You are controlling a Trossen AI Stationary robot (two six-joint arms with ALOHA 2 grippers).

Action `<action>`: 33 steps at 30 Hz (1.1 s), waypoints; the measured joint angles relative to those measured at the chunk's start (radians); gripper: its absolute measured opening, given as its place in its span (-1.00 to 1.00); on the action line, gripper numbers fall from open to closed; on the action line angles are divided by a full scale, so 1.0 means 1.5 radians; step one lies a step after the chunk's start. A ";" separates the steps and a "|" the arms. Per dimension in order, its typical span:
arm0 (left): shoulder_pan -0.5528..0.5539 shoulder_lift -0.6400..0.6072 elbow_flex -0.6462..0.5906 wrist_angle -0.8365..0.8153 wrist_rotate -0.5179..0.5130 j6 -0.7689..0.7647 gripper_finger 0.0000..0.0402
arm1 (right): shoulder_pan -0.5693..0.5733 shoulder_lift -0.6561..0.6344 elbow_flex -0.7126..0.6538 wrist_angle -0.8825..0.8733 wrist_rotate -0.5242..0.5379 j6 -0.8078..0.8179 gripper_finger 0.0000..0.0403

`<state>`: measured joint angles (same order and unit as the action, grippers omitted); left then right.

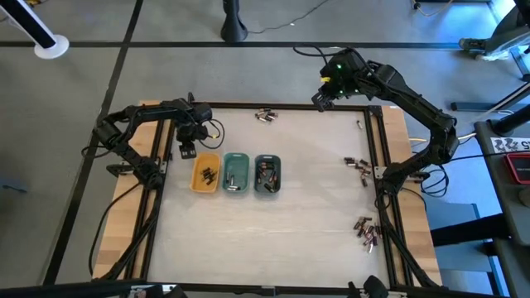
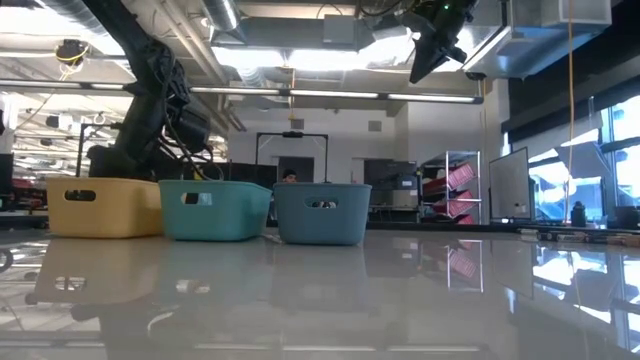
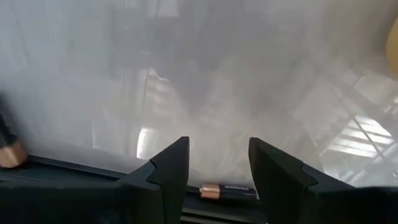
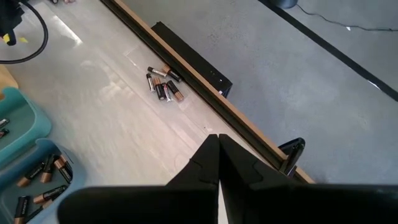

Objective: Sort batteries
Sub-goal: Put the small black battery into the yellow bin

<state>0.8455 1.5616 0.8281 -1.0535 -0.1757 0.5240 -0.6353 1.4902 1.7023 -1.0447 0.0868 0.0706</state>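
While the left gripper (image 3: 217, 165) stands parted at the high view's left, just beside the yellow tray (image 1: 205, 173), a copper-tipped battery (image 3: 227, 191) lies crosswise between its fingers, apparently not gripped. Farther off, loose batteries (image 1: 264, 116) lie in the upper middle. Upper right, the right gripper (image 1: 320, 98) hangs clenched, empty.

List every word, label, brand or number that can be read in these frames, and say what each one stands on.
One can be read.
Battery between the left gripper's open fingers: pale print on its dark body reads "DURACELL".
White label at the table's right edge, in the high view: dark characters, too small to read.
Batteries by the table's rail: too small to show print.
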 joint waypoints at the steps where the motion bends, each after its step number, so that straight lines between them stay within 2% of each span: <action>1: 0.000 0.000 -0.005 -0.002 0.000 0.000 -0.21 | 0.000 0.000 0.000 0.000 0.000 -0.001 -0.99; 4: 0.000 0.000 -0.027 -0.002 -0.003 0.000 -0.10 | 0.000 0.000 0.000 0.000 0.000 -0.006 -0.99; 10: -0.003 0.000 -0.067 0.010 -0.065 0.008 0.30 | 0.000 0.000 0.000 0.006 0.000 -0.016 -0.99; 13: -0.010 0.000 -0.068 0.009 -0.071 0.033 0.41 | 0.000 0.000 0.000 0.016 0.000 -0.017 -0.99; 25: -0.037 0.000 -0.068 -0.056 -0.073 0.082 0.43 | 0.000 0.000 0.000 0.021 0.000 -0.021 -0.99; 30: -0.037 0.008 -0.068 -0.060 -0.115 0.081 0.43 | 0.000 0.000 0.000 0.021 0.000 -0.022 -0.99; 33: -0.039 0.019 -0.082 -0.049 -0.118 0.079 0.43 | 0.000 0.000 0.000 0.015 0.000 -0.022 -0.99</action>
<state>0.7875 1.5904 0.7052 -1.1264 -0.3522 0.6430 -0.6353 1.4902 1.7023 -1.0220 0.0864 0.0380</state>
